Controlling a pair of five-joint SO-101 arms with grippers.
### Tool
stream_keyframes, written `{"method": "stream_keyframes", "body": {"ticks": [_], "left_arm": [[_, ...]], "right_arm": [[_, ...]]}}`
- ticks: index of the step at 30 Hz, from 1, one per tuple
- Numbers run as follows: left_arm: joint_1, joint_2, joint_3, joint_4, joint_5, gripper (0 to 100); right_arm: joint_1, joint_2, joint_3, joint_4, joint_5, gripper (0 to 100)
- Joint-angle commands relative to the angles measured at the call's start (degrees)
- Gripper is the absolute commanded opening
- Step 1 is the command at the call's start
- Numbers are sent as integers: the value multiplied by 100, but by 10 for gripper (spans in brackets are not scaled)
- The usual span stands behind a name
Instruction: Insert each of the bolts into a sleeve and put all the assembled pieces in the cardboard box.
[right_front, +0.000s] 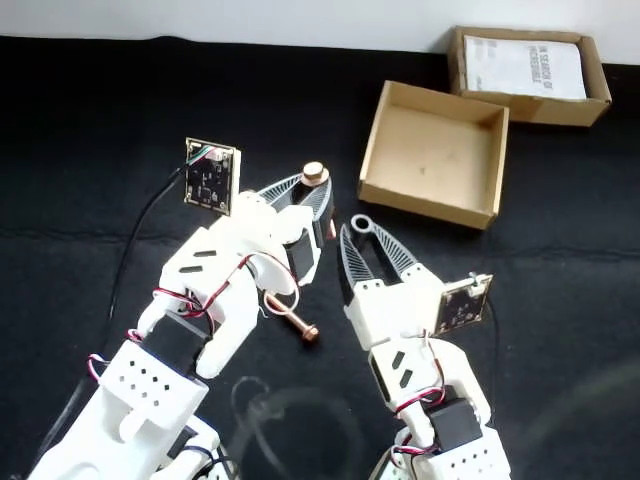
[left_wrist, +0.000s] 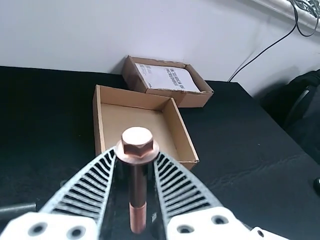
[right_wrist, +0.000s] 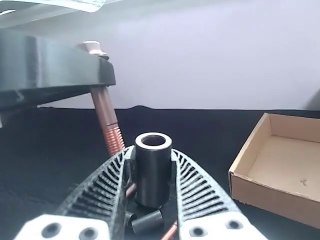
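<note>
We are looking down on a black-clothed table (right_front: 90, 130) where the two arms are meeting near the middle. The left gripper (right_front: 313, 185) is pinching a copper bolt (right_front: 314, 174) between its ribbed fingers. In the left wrist view the same gripper (left_wrist: 136, 155) is clamping the bolt (left_wrist: 137, 175) just under its hexagonal head, and the shaft is hanging straight down between the fingers.

The right gripper (right_front: 358, 228) is sitting just beside it and is closing on a black sleeve (right_front: 362, 223). From the right wrist view we are seeing this gripper (right_wrist: 151, 155) squeezing the sleeve (right_wrist: 151, 172) from both sides. The sleeve is standing upright with its open end facing up. The bolt (right_wrist: 106, 125) is hanging at a slight tilt, with its threaded end close beside the sleeve's mouth and not inside it.

A second bolt (right_front: 292, 318) is lying flat on the cloth between the two arms. Beneath the right gripper we are making out what seems to be a loose sleeve (right_wrist: 147, 221) lying on its side, though the fingers are hiding much of that spot.

The cardboard box (right_front: 425, 200) is sitting open just beyond the grippers. It also shows in the left wrist view (left_wrist: 98, 120) and the right wrist view (right_wrist: 260, 192). A second box (right_front: 530, 105) with a printed booklet (right_front: 525, 65) in it is sitting behind it, touching or nearly touching its far corner.
</note>
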Motion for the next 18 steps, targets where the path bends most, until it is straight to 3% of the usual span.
{"method": "stream_keyframes", "body": {"ticks": [1, 5, 11, 18], "left_arm": [[66, -101, -84, -510, 18, 9], [75, -101, -365, -809, -70, 9], [848, -136, -576, -466, -1336, 9], [1130, -101, -576, -457, -1380, 9]], "right_arm": [[-48, -40, 734, -127, -53, 7], [-198, -40, 734, -119, -53, 7], [-470, -40, 734, -119, -44, 7], [-462, -40, 734, -119, -35, 7]]}}
